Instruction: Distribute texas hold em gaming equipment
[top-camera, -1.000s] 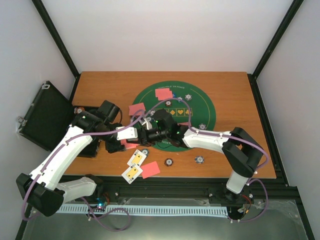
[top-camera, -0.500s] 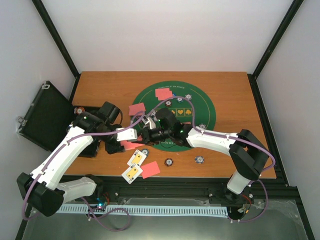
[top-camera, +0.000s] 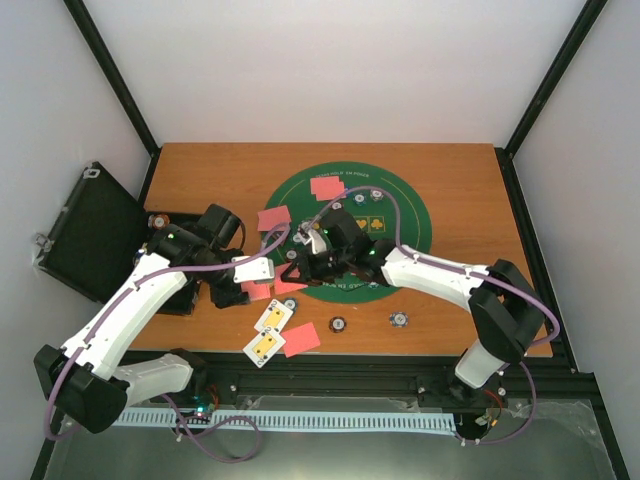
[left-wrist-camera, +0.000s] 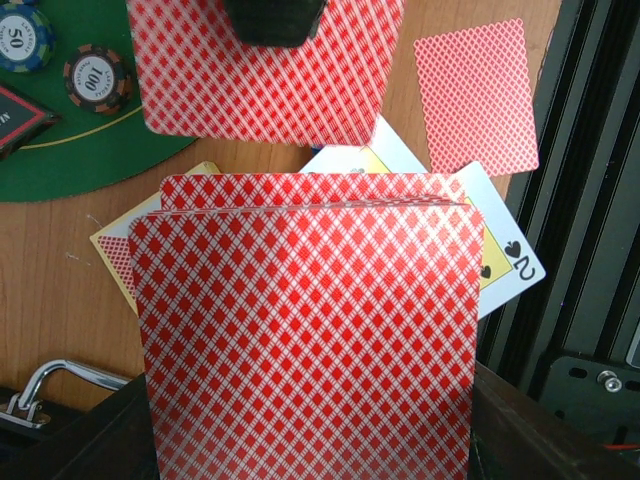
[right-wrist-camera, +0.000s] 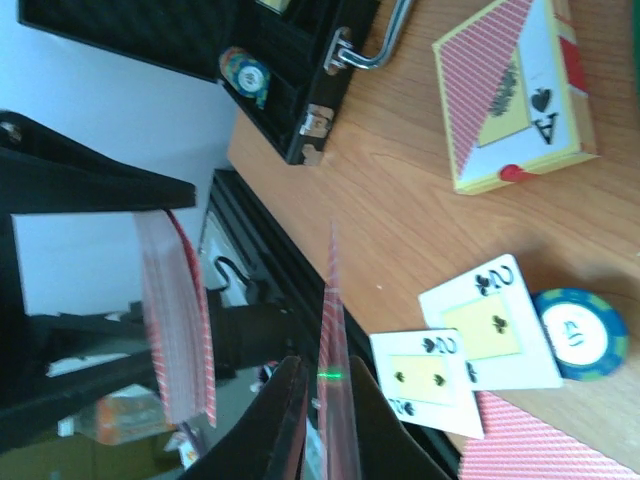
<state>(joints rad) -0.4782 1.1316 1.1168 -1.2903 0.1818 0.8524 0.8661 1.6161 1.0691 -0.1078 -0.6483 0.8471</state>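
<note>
My left gripper (top-camera: 243, 288) is shut on a deck of red-backed playing cards (left-wrist-camera: 310, 330) that fills the lower middle of the left wrist view and hides its fingers. My right gripper (right-wrist-camera: 328, 362) is shut on a single red-backed card (right-wrist-camera: 335, 330), seen edge-on between its fingers. That card (left-wrist-camera: 260, 90) hangs just beyond the deck, over the mat's edge. Two face-up twos (right-wrist-camera: 490, 325) lie on the wood below, with a blue chip (right-wrist-camera: 580, 335) beside them. More chips (left-wrist-camera: 98, 78) and the triangle marker (left-wrist-camera: 15, 115) rest on the green mat (top-camera: 400, 215).
The open black case (top-camera: 90, 230) lies at the far left, a chip (right-wrist-camera: 245, 72) inside it. A card box (right-wrist-camera: 515, 95) lies on the wood near it. Red-backed cards (top-camera: 326, 186) lie on the mat and near the front edge (top-camera: 302, 339). Loose chips (top-camera: 398, 320) dot the front.
My right jaws have closed on one card from the deck and drawn it a little to the right. The left arm and its deck have stayed put.
</note>
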